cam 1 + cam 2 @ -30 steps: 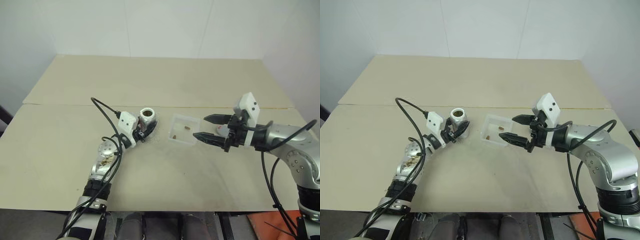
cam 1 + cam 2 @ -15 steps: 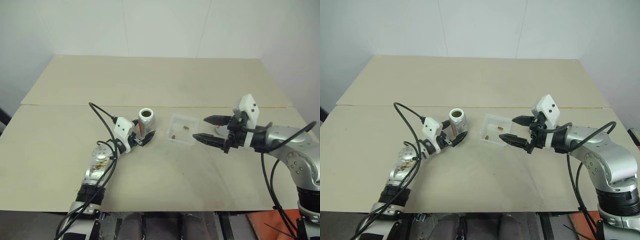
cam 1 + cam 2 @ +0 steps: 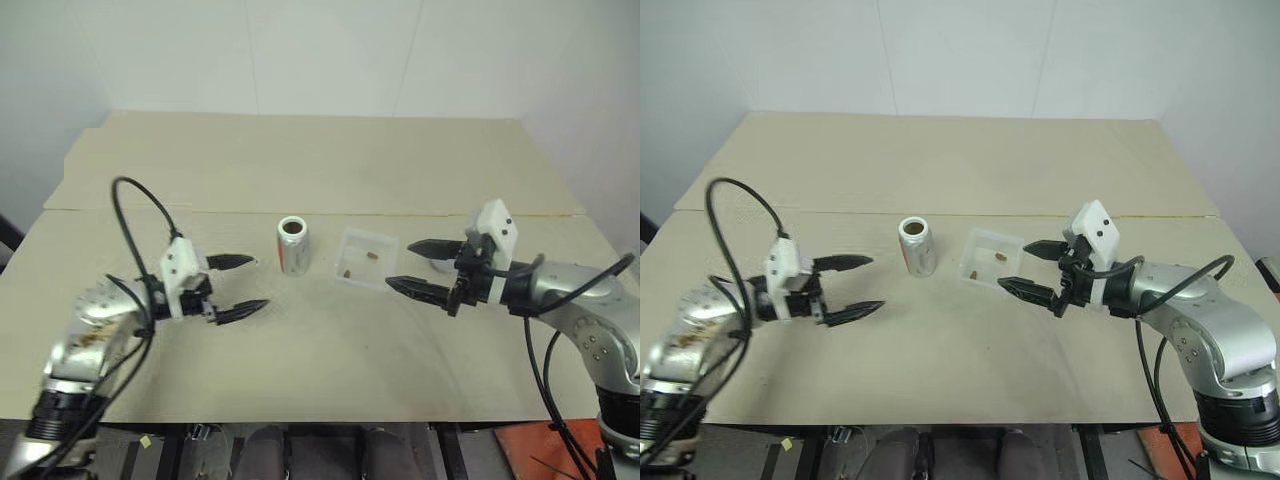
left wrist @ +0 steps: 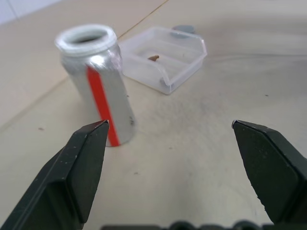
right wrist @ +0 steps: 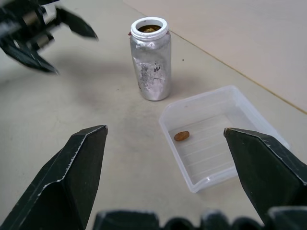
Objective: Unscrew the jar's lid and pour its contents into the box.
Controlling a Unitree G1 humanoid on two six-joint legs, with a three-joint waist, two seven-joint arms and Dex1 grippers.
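While I look through the head camera, I see the jar (image 3: 292,245) standing upright and uncapped on the tan table (image 3: 320,170), its mouth open to the ceiling with something dark inside. Just beside it, on the robot's right, sits the box (image 3: 366,258), a clear shallow tray with two tiny brown pieces (image 3: 358,263) lying on its floor. My left gripper (image 3: 243,285) hangs well apart from the jar on the left, fingers spread wide and holding nothing. My right gripper (image 3: 412,267) hovers just beside the box's far edge, likewise fully parted and empty. A small grey round thing, likely the lid (image 3: 441,264), peeks out on the table behind the right gripper's fingers.

From the left wrist camera, the jar (image 4: 98,84) shows a silvery body with a red stripe down its side and a white threaded rim. Beyond it the box (image 4: 165,56) holds one brown piece that I can make out, and a grey disc (image 4: 182,29) lies just past the box's far wall.

From the right wrist camera, the jar (image 5: 150,58) has brownish contents visible at its mouth, and the box (image 5: 218,136) holds a single brown piece (image 5: 181,136) near one side wall. The left gripper (image 5: 33,36) appears open beyond the jar.
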